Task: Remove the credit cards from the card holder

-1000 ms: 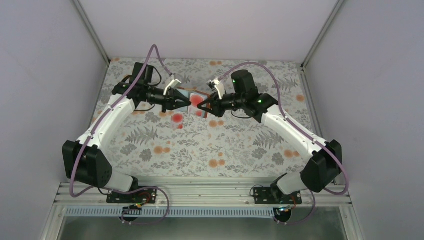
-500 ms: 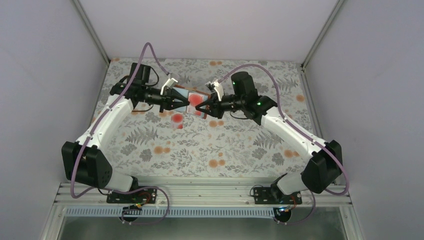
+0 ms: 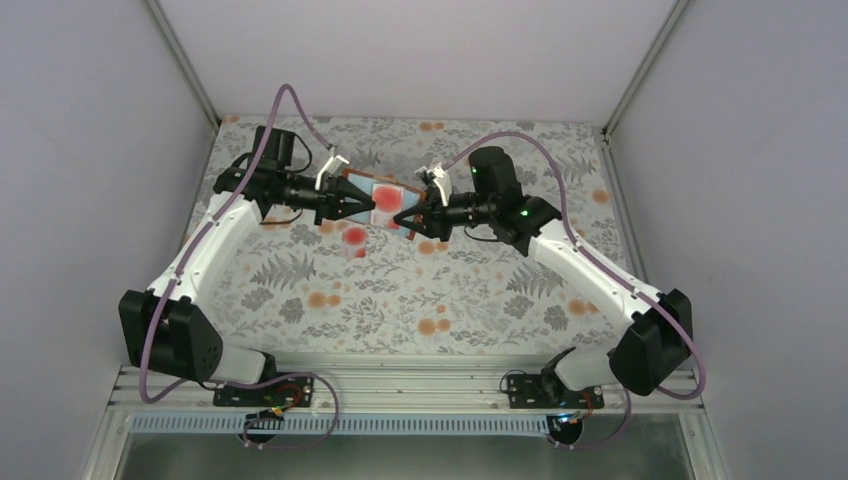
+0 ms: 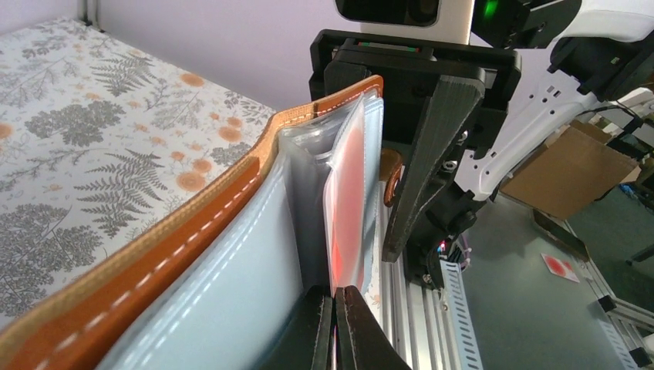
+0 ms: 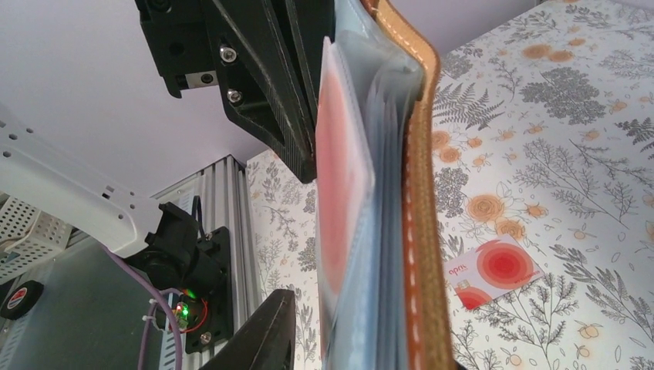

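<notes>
Fern-and-orange-blossom print covers the desk (image 3: 470, 290), and above it, held in the air between the two arms, hangs the brown leather card holder (image 3: 372, 192), spread so that its grey-blue sleeves fan apart. At one end the left tool (image 4: 334, 301) is pinched fully together on the red card's edge and carries the holder. At the other end the right tool (image 3: 412, 215) straddles it with jaws a little apart, and the one finger seen in its wrist view stands just off the plastic, so it seems to grip nothing. One credit card (image 5: 493, 270), pale with red discs, lies flat on the desk below, while the red card (image 4: 351, 200) sits in an outer sleeve. Drawing that one out looks like the step in hand. The right tool should close on the holder, then keep firm while the left tool pulls the card straight along the pocket. A skewed pull would likely drag the soft sleeve along or let the slick card slip. Plain pale lilac walls (image 3: 750, 200) enclose the desk, and a slotted aluminium rail (image 3: 400, 385) at the near edge carries both arm bases.
</notes>
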